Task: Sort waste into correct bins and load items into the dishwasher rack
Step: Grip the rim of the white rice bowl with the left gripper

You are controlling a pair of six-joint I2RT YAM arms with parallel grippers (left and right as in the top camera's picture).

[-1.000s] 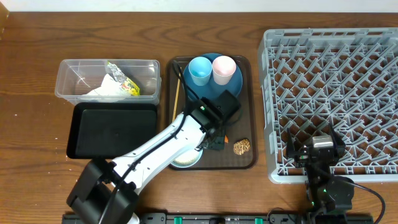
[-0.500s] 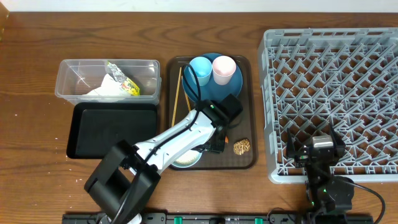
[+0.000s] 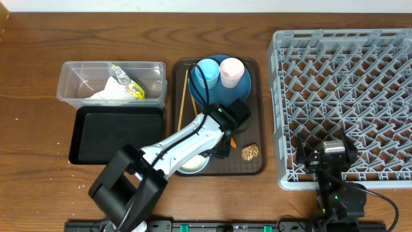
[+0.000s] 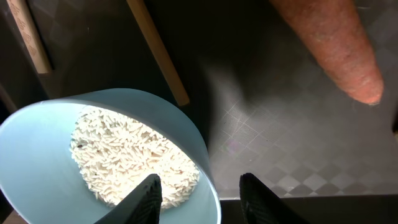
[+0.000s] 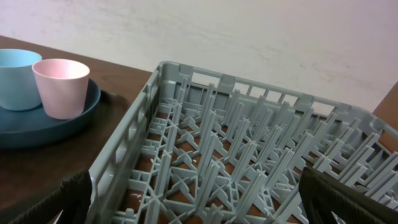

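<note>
My left gripper (image 4: 202, 200): jaws apart, straddling the rim of the bowl (image 4: 37, 155); one fingertip is over the rice (image 4: 124, 155), the other outside over the brown serving tray (image 4: 280, 137).
Carrot (image 4: 333, 46): lies flat on the tray just right of the bowl. In my wrist view its long axis runs upper left to lower right, with the blunt narrow tip at lower right. Its skin is dull orange and faintly pitted.
Chopsticks (image 3: 185, 96): lie along the tray's left side, long axis near to far.
Brown lumpy food piece (image 3: 250, 151): in the tray's near right corner.
Blue plate (image 3: 226, 90): at the tray's far end, carrying the light-blue cup (image 3: 207, 72) and pink cup (image 3: 232, 71), both upright.
Clear tub (image 3: 71, 82): holds the napkin (image 3: 106, 95) and snack wrapper (image 3: 129, 82).
Black tray (image 3: 116, 135): just in front of the tub.
My right gripper (image 5: 196, 199): jaws apart, over the near edge of the dishwasher rack (image 5: 249, 149).
</note>
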